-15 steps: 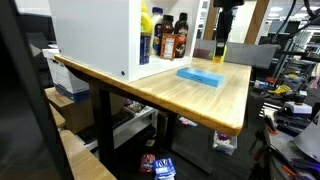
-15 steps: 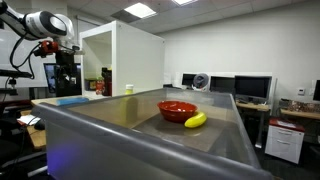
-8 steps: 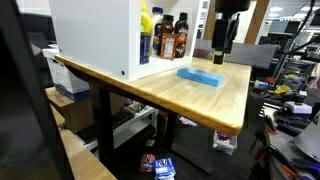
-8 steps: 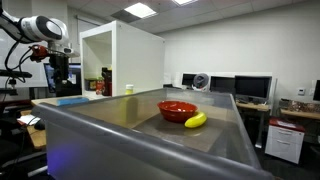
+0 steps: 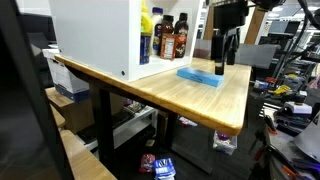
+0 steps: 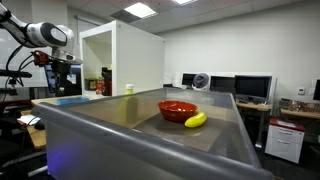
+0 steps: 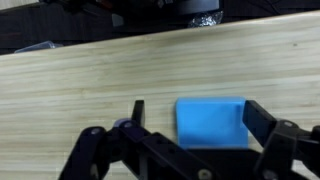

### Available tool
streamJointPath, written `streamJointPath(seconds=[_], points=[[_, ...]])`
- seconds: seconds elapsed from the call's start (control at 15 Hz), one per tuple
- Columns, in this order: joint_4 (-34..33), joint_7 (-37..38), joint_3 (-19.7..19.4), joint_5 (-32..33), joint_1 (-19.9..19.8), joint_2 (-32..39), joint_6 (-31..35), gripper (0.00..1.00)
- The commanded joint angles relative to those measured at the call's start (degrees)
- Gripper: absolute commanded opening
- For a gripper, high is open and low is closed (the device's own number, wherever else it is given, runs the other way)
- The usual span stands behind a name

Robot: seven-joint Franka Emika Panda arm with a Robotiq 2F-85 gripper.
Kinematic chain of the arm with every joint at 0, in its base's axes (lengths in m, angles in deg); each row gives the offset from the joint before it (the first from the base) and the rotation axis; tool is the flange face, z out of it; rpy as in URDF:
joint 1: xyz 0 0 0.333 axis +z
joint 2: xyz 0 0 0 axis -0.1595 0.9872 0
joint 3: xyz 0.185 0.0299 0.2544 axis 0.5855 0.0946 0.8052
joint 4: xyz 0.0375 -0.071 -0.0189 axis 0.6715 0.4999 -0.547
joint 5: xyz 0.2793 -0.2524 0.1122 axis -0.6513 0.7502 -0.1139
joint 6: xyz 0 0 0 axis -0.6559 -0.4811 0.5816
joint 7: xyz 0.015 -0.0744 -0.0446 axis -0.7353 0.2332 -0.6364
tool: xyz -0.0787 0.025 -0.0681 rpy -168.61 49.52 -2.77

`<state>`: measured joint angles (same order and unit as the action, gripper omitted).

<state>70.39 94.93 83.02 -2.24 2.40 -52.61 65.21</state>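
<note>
A flat blue block (image 7: 210, 120) lies on the light wooden table (image 7: 80, 80); it also shows as a blue slab (image 5: 199, 76) in an exterior view. My gripper (image 7: 195, 115) hangs open just above it, the two black fingers (image 7: 260, 122) standing either side of the block without touching it. In an exterior view the gripper (image 5: 221, 66) points down over the block's right end. From the opposite side the arm (image 6: 50, 35) appears at the far left above the blue block (image 6: 72, 99).
A white open cabinet (image 5: 95, 35) stands on the table with sauce bottles (image 5: 167, 37) inside it. Nearer the camera a red bowl (image 6: 177, 109) and a banana (image 6: 195, 120) sit in a grey tray (image 6: 130, 135). Desks with monitors (image 6: 250, 88) line the back.
The arm has come down and shifted over the blue block; the gripper, which was higher up a second ago, now hangs low above it. The jaws stayed open.
</note>
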Motion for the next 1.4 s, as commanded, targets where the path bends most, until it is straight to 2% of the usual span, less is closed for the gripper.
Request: streamJointPath(seconds=[0.0, 0.53, 1.33], points=[[1.2, -0.7, -0.7, -4.0, -0.5, 0.4, 1.7, 1.0], [1.2, -1.9, -0.8, -9.1, 0.0, 1.7, 3.4, 1.0], [1.5, -5.6, -1.6, -9.9, -0.2, 3.8, 4.9, 1.0]])
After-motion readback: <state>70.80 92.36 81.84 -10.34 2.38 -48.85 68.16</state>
